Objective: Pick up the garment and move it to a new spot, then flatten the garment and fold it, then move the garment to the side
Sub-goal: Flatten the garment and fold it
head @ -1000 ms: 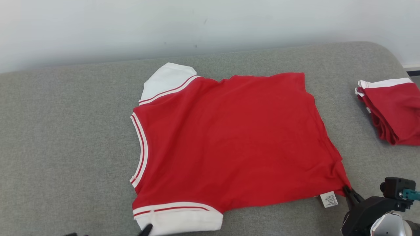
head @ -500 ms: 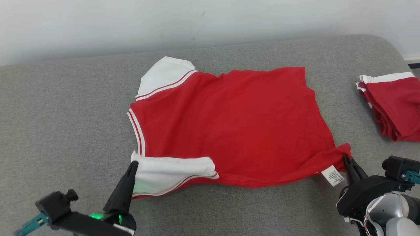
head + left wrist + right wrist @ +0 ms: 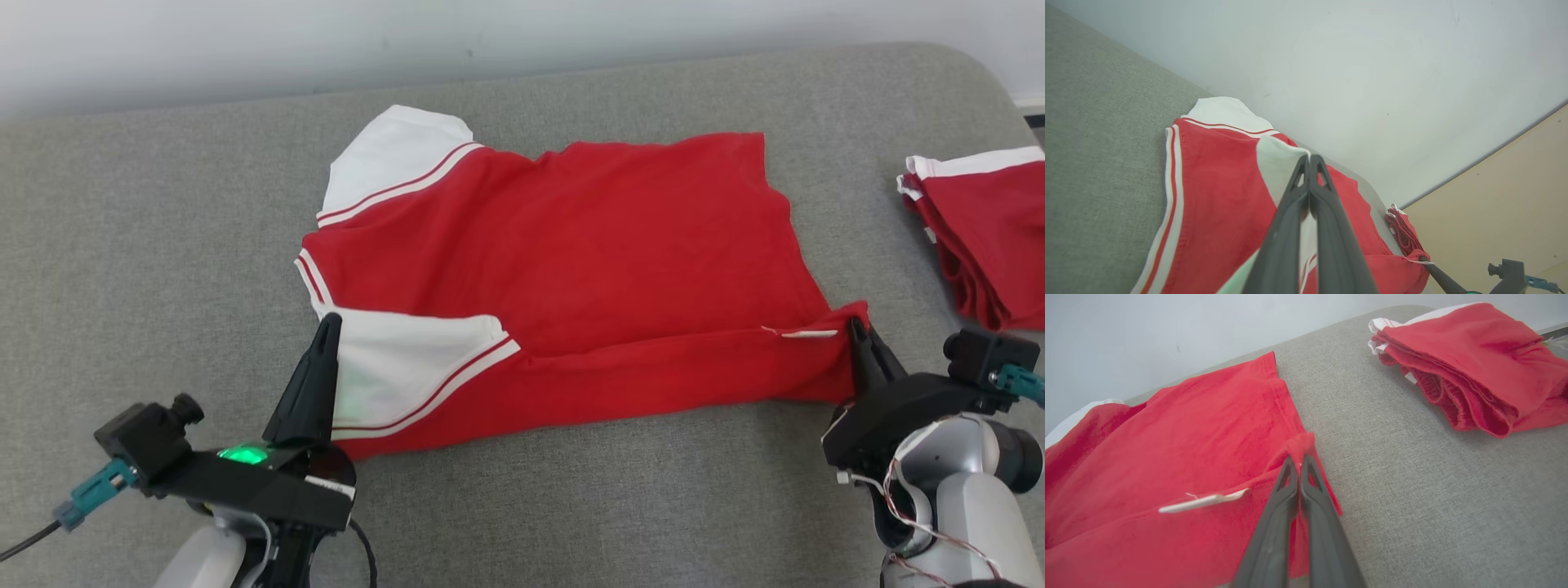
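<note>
**Both my grippers pinch the near edge of the red garment**

My left gripper [image 3: 330, 321] is pressed together on the corner of the near white sleeve [image 3: 408, 367], at the near left of the garment [image 3: 571, 245]. In my left wrist view the two dark fingers meet at their tips with white cloth caught between them. The sleeve lies turned over onto the red body, its red stripe slanting across the fold.

My right gripper [image 3: 855, 325] is likewise closed, pinching the near right corner of the hem. In my right wrist view the red cloth gathers into a small peak around the fingertips and hangs down on both sides of them.

Between my two grippers the near edge of the garment is doubled over toward the far side, making a long red band that runs from one grip to the other. A white care label [image 3: 804, 333] sticks out of that fold just to the left of my right gripper.

The rest of the garment lies spread on the grey cushion [image 3: 163, 245], reaching away from my grippers. Its striped neckline [image 3: 309, 276] faces left and the far sleeve [image 3: 392, 155] sits at the far left corner, near the wall [image 3: 245, 49]. A folded pile [image 3: 988, 237] of red clothes with white trim lies on the same cushion to my right, well apart from the garment.
</note>
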Controlling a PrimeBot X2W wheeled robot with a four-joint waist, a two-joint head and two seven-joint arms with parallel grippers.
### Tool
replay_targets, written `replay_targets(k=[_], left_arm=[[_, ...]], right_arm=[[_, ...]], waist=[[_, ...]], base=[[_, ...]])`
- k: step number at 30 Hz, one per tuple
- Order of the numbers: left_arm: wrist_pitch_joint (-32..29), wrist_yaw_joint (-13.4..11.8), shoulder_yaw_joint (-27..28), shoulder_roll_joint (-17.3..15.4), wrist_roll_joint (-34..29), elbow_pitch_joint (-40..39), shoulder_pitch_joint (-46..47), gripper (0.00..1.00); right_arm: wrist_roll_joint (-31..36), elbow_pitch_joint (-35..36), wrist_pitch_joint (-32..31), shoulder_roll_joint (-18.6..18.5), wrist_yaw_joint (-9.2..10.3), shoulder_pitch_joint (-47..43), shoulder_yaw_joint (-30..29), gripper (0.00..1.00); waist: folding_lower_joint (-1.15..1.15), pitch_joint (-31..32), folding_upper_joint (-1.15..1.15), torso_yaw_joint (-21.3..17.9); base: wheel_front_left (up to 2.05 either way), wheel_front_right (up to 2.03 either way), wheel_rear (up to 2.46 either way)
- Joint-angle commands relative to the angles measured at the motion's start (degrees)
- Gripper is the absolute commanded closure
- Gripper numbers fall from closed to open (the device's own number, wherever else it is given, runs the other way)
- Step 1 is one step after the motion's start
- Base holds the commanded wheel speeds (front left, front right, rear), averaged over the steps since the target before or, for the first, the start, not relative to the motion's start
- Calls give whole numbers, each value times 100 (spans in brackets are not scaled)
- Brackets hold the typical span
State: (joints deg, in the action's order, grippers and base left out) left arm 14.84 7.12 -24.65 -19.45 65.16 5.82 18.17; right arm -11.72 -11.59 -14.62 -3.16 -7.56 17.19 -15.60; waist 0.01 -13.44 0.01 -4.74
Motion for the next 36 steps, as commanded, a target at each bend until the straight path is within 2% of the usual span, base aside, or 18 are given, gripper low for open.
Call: replay_targets(k=[1, 8, 20, 27, 28, 29, 30, 31, 32, 36], left_arm=[[29, 36, 10, 29, -100, 31, 93, 100], [33, 33, 64, 193, -401, 114, 451, 100], [35, 35, 65, 250, -715, 388, 933, 100], [37, 36, -80, 172, -1017, 908, 1245, 100], [36, 36, -131, 159, -1071, 993, 1263, 100], [36, 36, -164, 146, -1125, 1069, 1285, 100], [36, 36, -197, 150, -1150, 1128, 1307, 100], [36, 36, -209, 150, -1207, 1190, 1327, 48], [36, 27, -174, 155, -1299, 1273, 1344, 0], [36, -133, -30, 247, -1967, 1443, 1302, 0]], right_arm=[[70, -45, 49, 22, 14, 92, -14, 100], [320, -441, 280, 31, 14, 481, -52, 100], [605, -830, 669, -23, 14, 865, -184, 100], [623, -1009, 747, -7, 14, 1025, -102, 100], [626, -1034, 758, -2, 14, 1047, -59, 84], [629, -1055, 760, 1, 14, 1062, -31, 58], [614, -1076, 753, 3, 14, 1068, -9, 15], [597, -1093, 746, 6, 14, 1070, -3, 0], [582, -1102, 759, 6, 14, 1071, -10, 0], [581, -1073, 731, -9, 14, 929, -89, 0]], waist=[[-1, -75, -1, 3], [-1, -245, -1, 61], [-1, -449, -1, 92], [-1, -529, -1, 26], [-1, -533, -1, 16], [-1, -534, -1, 10], [-1, -533, -1, 9], [-1, -528, -1, 12], [-1, -516, -1, 22], [-1, -377, -1, 104]], base=[[0, 0, 0], [0, 0, 0], [0, 0, 0], [0, 0, 0], [0, 0, 0], [0, 0, 0], [0, 0, 0], [0, 0, 0], [0, 0, 0], [0, 0, 0]])
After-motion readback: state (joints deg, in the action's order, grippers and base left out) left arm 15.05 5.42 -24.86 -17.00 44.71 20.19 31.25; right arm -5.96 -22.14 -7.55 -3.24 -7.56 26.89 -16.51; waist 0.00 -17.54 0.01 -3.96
